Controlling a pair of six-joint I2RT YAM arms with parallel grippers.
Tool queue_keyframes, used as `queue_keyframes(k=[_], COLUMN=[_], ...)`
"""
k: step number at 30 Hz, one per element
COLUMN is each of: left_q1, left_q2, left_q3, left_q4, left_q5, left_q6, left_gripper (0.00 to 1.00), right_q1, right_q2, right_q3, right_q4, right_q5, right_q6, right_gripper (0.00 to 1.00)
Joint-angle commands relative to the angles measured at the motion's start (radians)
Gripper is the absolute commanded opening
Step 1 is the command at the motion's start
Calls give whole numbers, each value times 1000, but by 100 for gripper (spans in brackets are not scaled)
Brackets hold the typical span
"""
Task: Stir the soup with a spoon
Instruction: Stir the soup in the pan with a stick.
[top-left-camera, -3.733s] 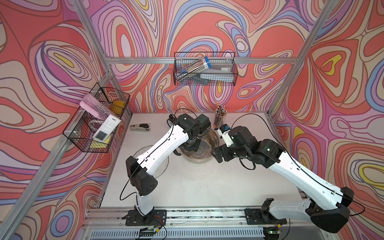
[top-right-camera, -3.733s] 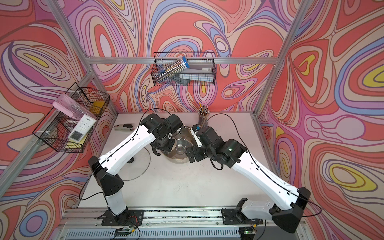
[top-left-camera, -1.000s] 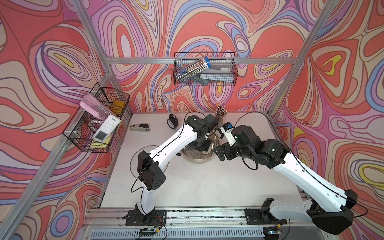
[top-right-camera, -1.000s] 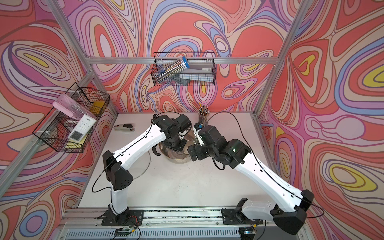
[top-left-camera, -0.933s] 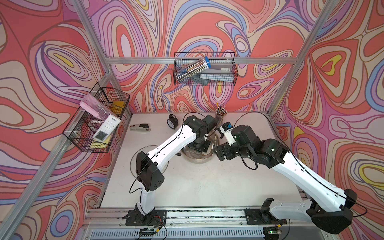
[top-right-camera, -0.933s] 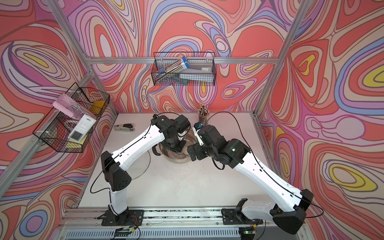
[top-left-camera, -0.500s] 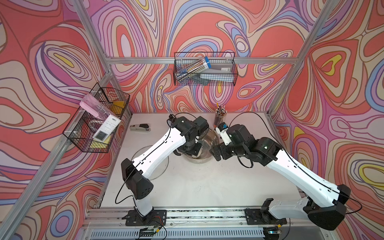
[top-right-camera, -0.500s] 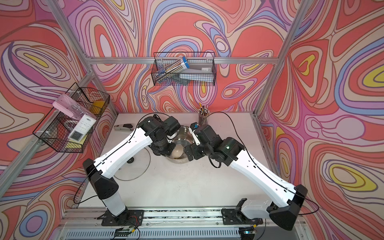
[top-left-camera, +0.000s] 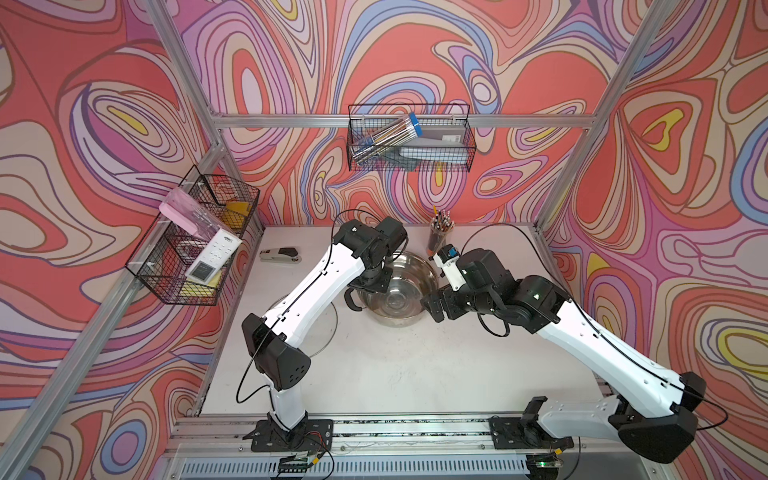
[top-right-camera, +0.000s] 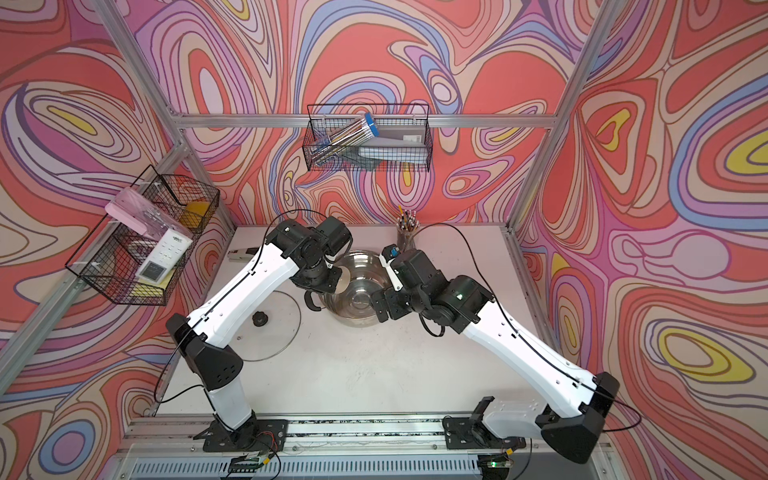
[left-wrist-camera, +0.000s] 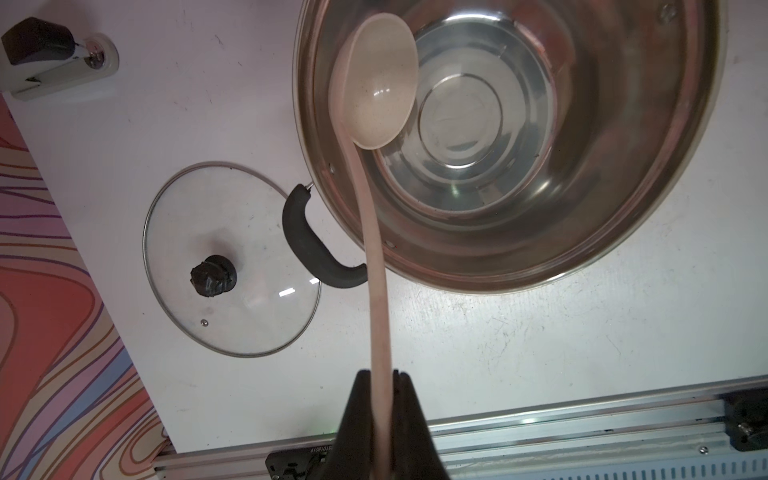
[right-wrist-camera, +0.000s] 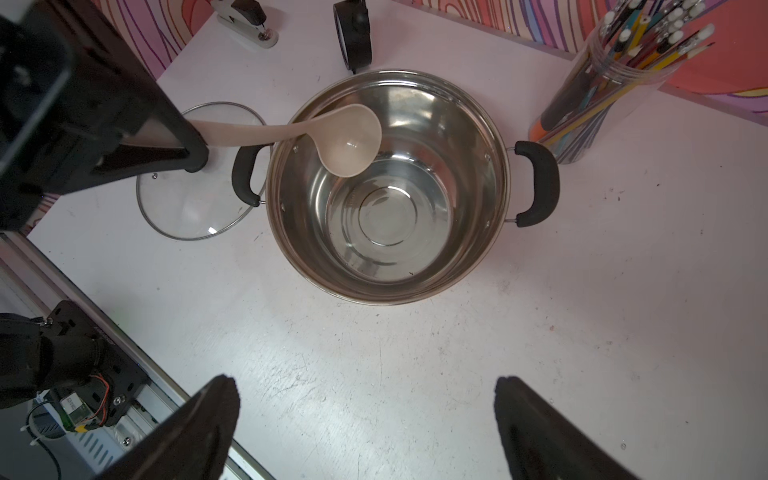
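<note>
The spoon, a cream-white ladle (left-wrist-camera: 382, 83), hangs with its bowl (right-wrist-camera: 351, 141) inside the steel pot (right-wrist-camera: 473, 266), near the rim on the pot's left side. Its handle crosses that rim above a black pot handle (left-wrist-camera: 307, 249). My left gripper (left-wrist-camera: 381, 374) is shut on the handle's far end, left of the pot in both top views (top-left-camera: 374, 286) (top-right-camera: 322, 286). The pot looks empty, with no soup to be seen. My right gripper (right-wrist-camera: 365, 390) stands wide open and empty above the table by the pot's right front (top-left-camera: 432, 307).
A glass lid (top-right-camera: 270, 328) with a black knob lies left of the pot. A cup of coloured pencils (top-left-camera: 440, 237) stands behind the pot's right handle (right-wrist-camera: 536, 183). A stapler (top-left-camera: 280, 254) and a small black round thing (right-wrist-camera: 353, 33) lie at the back.
My left gripper has swung the spoon about in the pot and is back almost where it was. The right arm has barely moved and stays open.
</note>
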Motion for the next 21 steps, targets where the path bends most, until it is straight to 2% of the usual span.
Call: queue_keyframes(k=[1,9,17,21], left_q1=[0,-16,-58,-68], left_q2=[61,142,136,85], left_q3=[58,152,136,67], left_q4=[40,91,98,109], left_q5=[18,124,200,241], left_q6=[7,8,44,47], left_gripper=[0,0,0,0], right_q1=[3,3,3,2], right_q2=[-25,-49,-50,-36], right_q3=[5,6,-1,8], right_q4=[-18,-43,-40,-31], right_q5=[29,61,63,52], right_q6=[-6,-6,-3,-8], right_gripper=[98,98,98,98])
